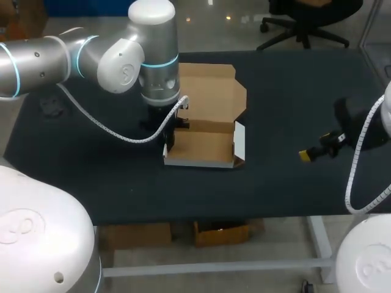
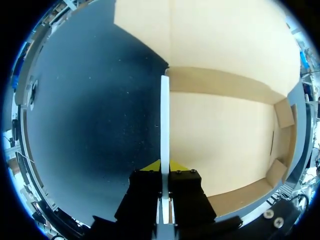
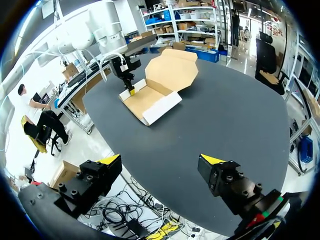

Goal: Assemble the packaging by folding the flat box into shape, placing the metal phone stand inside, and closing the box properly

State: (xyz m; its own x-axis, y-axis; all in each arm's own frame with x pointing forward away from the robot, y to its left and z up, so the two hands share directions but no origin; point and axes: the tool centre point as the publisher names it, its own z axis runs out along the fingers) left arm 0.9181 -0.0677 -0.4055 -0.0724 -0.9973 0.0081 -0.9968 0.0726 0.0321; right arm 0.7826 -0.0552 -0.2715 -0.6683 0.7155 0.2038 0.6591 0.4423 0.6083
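While left jaws pinch the box wall (image 2: 164,130), right jaws gape.

light: bright, even, overhead; glare: sheen on left arm (image 1: 36,61); shadows: faint

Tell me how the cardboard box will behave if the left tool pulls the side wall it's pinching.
Likely light: the whole box may slide on the table rather than fold. The side wall in the left tool looks thin, so it should bend at its crease.
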